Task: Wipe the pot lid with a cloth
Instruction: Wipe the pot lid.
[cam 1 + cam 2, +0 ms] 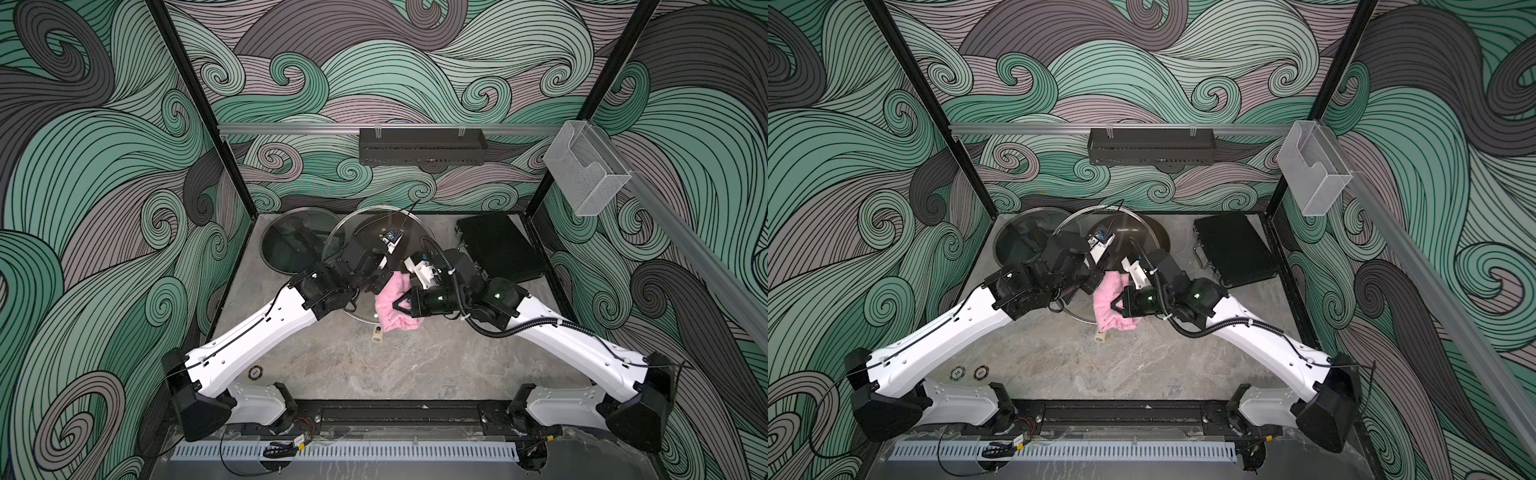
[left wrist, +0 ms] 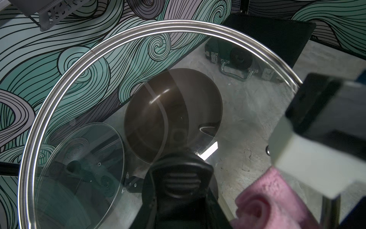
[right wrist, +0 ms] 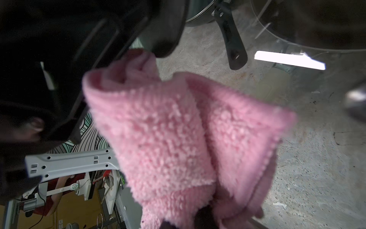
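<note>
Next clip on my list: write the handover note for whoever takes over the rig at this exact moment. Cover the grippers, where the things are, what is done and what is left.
Left gripper: shut on the knob of the pot lid, holding it tilted up off the table.
Right gripper: shut on the cloth, which is bunched at the lid's lower part beside the knob. Contact with the glass cannot be confirmed.
Done: lid raised, cloth in the gripper, the two brought together.
Left: wipe the glass. How much is already wiped cannot be told.
A second lid lies at the back of the table.
</note>
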Controlling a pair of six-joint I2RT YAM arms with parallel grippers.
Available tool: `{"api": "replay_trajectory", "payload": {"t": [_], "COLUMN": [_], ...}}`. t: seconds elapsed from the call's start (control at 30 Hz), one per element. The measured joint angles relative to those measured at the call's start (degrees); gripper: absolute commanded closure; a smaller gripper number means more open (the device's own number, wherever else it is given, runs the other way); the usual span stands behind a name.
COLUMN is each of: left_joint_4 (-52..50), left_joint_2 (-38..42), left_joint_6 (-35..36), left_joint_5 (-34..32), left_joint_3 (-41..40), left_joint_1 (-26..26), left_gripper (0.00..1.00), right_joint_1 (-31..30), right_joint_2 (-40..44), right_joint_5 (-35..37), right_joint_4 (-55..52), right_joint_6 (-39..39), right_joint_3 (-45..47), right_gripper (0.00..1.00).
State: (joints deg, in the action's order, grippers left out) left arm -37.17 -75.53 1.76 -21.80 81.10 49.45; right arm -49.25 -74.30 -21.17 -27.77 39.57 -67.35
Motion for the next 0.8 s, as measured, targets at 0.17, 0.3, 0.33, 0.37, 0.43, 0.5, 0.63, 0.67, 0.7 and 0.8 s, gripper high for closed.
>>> {"api": "replay_trajectory", "payload": {"t": [0.17, 0.3, 0.33, 0.37, 0.43, 0.5, 0.63, 0.67, 0.7, 0.8], "left_joint_4": [-0.3, -0.6, -0.7, -0.6, -0.6, -0.5, -0.6, -0.6, -0.6, -0.5], "left_joint_2": [-1.4, -2.0, -2.0, -2.0, -2.0, -2.0, -2.0, -2.0, -2.0, -2.0], "left_joint_6": [-4.4, -8.0, -9.0, -9.9, -11.4, -12.8, -14.3, -14.4, -14.5, -14.4], "left_joint_5": [-1.2, -3.3, -3.7, -4.0, -4.5, -4.9, -5.4, -5.6, -5.6, -5.6], "left_joint_3": [2.4, 3.7, 3.9, 4.2, 4.5, 4.8, 4.9, 4.9, 4.9, 4.9], "left_joint_1": [0.0, -0.2, -0.2, -0.2, -0.2, -0.2, -0.2, -0.2, -0.2, -0.2], "left_gripper": [1.0, 1.0, 1.0, 1.0, 1.0, 1.0, 1.0, 1.0, 1.0, 1.0], "right_joint_1": [-3.9, -5.8, -6.1, -6.4, -6.9, -7.5, -8.2, -8.3, -8.4, -8.4], "right_joint_2": [-3.3, -4.6, -4.7, -4.8, -4.8, -4.9, -5.0, -5.0, -5.0, -4.4], "right_joint_5": [1.9, 4.6, 5.1, 5.9, 7.4, 9.1, 11.9, 12.6, 13.4, 15.0], "right_joint_4": [5.4, 10.1, 11.1, 12.3, 14.5, 16.9, 20.8, 21.0, 20.9, 19.2], "right_joint_6": [1.9, 3.7, 4.0, 4.5, 5.1, 6.0, 8.0, 8.1, 8.2, 7.6], "right_joint_3": [-0.3, -0.3, -0.2, -0.1, 0.3, 0.9, 2.7, 2.9, 2.9, 2.9], "right_gripper": [1.0, 1.0, 1.0, 1.0, 1.0, 1.0, 1.0, 1.0, 1.0, 1.0]}}
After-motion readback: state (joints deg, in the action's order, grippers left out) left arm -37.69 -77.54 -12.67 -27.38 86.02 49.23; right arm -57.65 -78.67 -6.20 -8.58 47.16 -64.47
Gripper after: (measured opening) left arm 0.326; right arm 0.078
